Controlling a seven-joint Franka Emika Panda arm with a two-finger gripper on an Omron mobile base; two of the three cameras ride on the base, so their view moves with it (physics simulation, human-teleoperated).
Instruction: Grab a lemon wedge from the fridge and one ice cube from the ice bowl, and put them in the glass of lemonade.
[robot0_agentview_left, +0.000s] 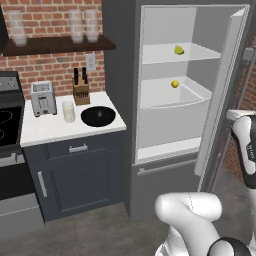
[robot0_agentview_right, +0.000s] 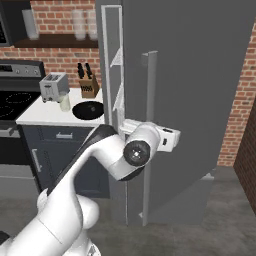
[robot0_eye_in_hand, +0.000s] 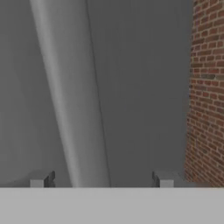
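Beside open fridge (robot0_agentview_left: 120, 100), jaws wide astride handle (robot0_eye_in_hand: 72, 100), no writing legible

The fridge (robot0_agentview_left: 120, 100) is dark grey outside and white inside. The lemon wedge (robot0_agentview_left: 178, 50) is yellow. The ice bowl (robot0_agentview_left: 98, 116) is black on the white desk (robot0_agentview_left: 45, 131). The wall (robot0_agentview_left: 47, 62) is red brick.

I saw the tall dark grey fridge (robot0_agentview_left: 120, 100) right of the white counter (robot0_agentview_left: 50, 131), where the clear tumbler of pale lemonade (robot0_agentview_left: 68, 112) stood left of the shallow round black bowl (robot0_agentview_left: 98, 116).
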